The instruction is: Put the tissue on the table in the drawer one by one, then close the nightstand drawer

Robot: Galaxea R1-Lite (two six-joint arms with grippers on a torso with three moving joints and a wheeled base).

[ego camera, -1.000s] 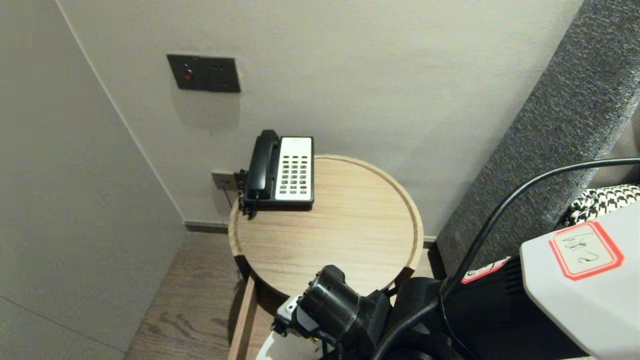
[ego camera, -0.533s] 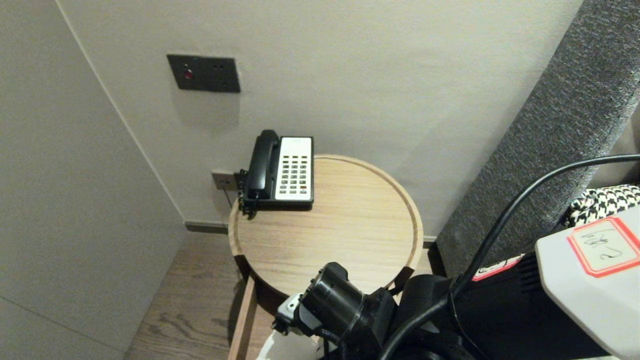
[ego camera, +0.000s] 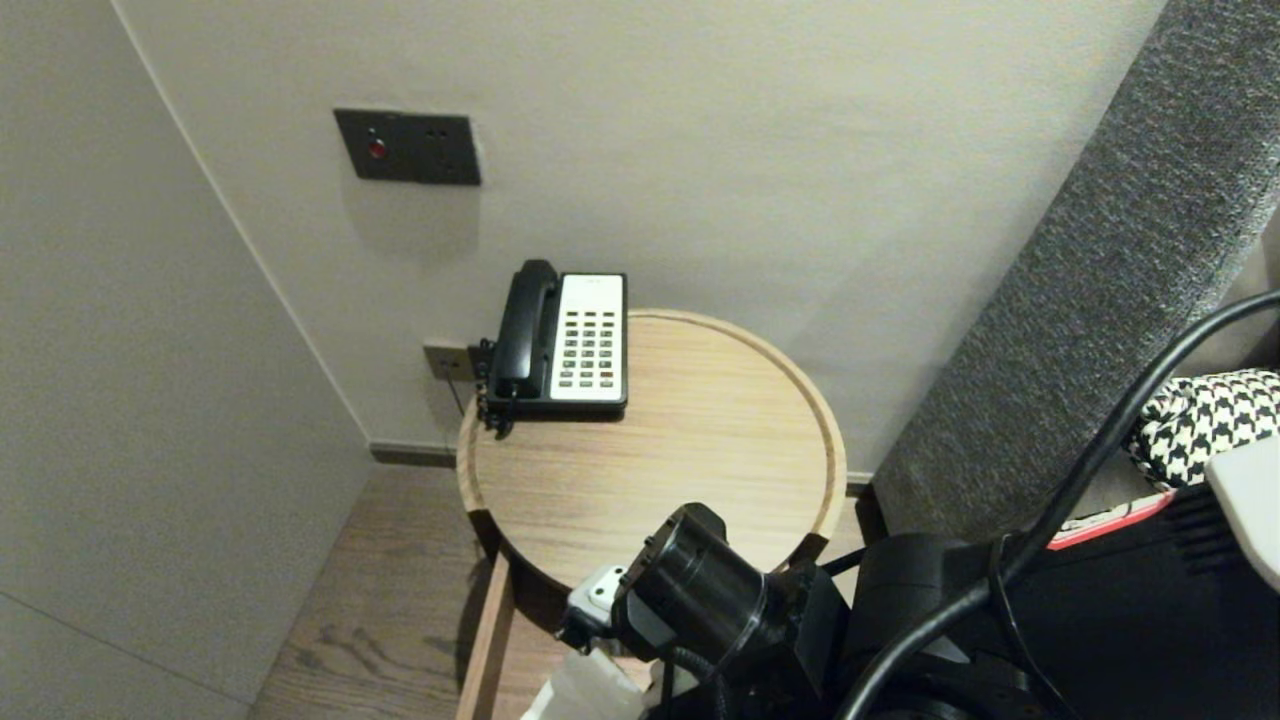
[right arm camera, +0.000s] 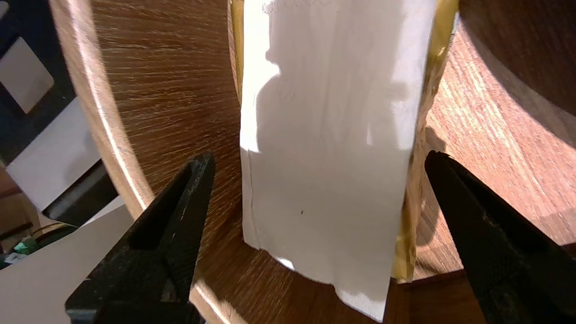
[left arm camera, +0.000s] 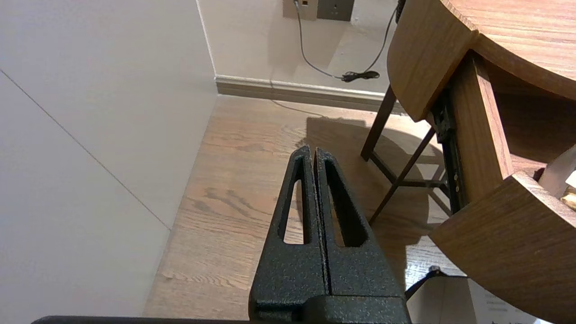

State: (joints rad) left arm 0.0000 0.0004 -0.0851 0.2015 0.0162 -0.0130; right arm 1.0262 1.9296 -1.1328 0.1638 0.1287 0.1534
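Observation:
A white paper packet (right arm camera: 328, 135) with gold side edges stands in the open drawer (right arm camera: 103, 117) of a round wooden side table (ego camera: 720, 480). My right gripper (right arm camera: 318, 154) is open above the drawer; its two black fingers (right arm camera: 189, 189) flank the packet with a gap on each side. In the head view the right wrist (ego camera: 700, 600) hides the fingers, and a bit of the white packet (ego camera: 585, 695) shows below it. My left gripper (left arm camera: 312, 150) is shut and empty, parked over the wooden floor beside the drawer front (left arm camera: 508, 234).
A black and white desk phone (ego camera: 560, 340) sits at the table's back left. On the wall are a dark switch panel (ego camera: 407, 147) and a socket (ego camera: 445, 360). A grey padded headboard (ego camera: 1080, 280) rises at the right. Table legs (left arm camera: 396, 166) and a cable (left arm camera: 315, 67) lie near the left gripper.
In the head view the right wrist has shifted a little right and higher, and the white forearm cover has slid toward the right edge. The left arm has stayed still.

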